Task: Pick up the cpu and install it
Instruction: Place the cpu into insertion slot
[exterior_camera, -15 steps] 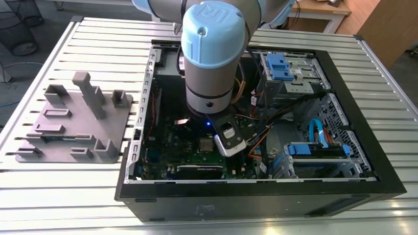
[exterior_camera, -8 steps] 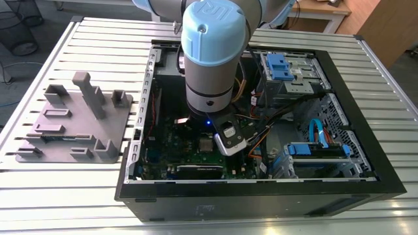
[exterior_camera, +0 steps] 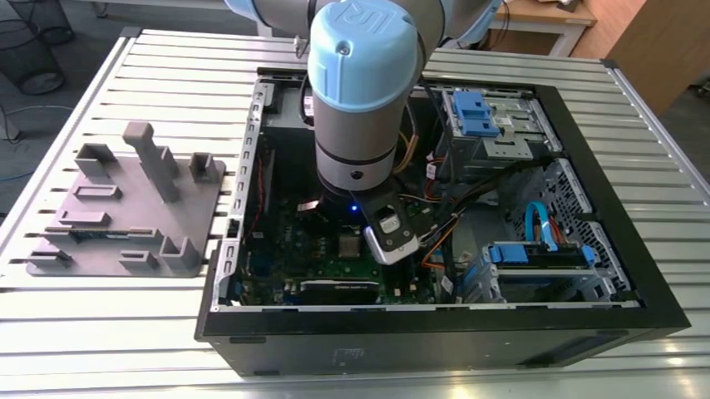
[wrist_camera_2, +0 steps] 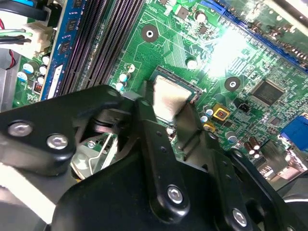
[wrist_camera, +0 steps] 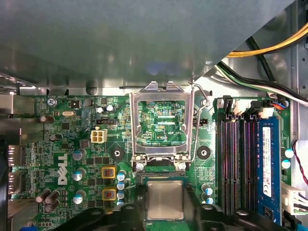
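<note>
Gripper (wrist_camera_2: 169, 102) inside PC case (exterior_camera: 421, 342), exterior view's centre. Fingers (wrist_camera_2: 144, 113) close in on cpu's opposite edges; it lies flat at socket (wrist_camera: 161, 176). Load frame (wrist_camera: 136, 125) hinged open, clearing access.

My hand (wrist_camera_2: 168, 107) is black, the cpu (wrist_camera: 165, 199) pale silver, the board (wrist_camera: 53, 144) green with fine traces, the surface (exterior_camera: 145, 75) silver-grey, ribbed in stripes.

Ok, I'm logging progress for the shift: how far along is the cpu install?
Done: the cpu is picked up and brought to the socket. In hand: the gripper is closing around it there; whether it is seated, I cannot tell. Left: the load plate stands open.
</note>
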`<act>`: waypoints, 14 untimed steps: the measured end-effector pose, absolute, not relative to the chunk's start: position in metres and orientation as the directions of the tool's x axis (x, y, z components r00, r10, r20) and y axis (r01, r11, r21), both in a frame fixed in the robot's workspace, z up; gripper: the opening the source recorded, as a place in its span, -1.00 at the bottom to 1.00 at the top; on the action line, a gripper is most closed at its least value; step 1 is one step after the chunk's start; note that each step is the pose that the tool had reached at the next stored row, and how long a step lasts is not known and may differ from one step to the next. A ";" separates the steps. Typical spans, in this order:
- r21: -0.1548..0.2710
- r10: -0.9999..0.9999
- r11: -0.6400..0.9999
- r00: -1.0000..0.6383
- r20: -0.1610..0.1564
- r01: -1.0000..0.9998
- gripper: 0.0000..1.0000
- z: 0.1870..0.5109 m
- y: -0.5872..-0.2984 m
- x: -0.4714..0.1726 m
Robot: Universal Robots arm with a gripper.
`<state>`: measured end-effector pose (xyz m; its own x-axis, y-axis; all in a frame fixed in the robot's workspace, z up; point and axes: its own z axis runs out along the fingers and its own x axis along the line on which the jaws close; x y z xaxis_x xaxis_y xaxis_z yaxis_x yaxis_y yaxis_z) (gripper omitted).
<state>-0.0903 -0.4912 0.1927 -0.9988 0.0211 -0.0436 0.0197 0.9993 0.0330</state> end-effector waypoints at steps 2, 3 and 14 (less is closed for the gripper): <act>0.033 0.021 0.999 -0.999 -0.044 0.020 -0.21 0.193 -0.491 -0.090; 0.033 0.021 0.999 -0.999 -0.044 0.020 -0.21 0.193 -0.491 -0.090; 0.033 0.021 0.999 -0.999 -0.044 0.020 -0.24 0.193 -0.491 -0.090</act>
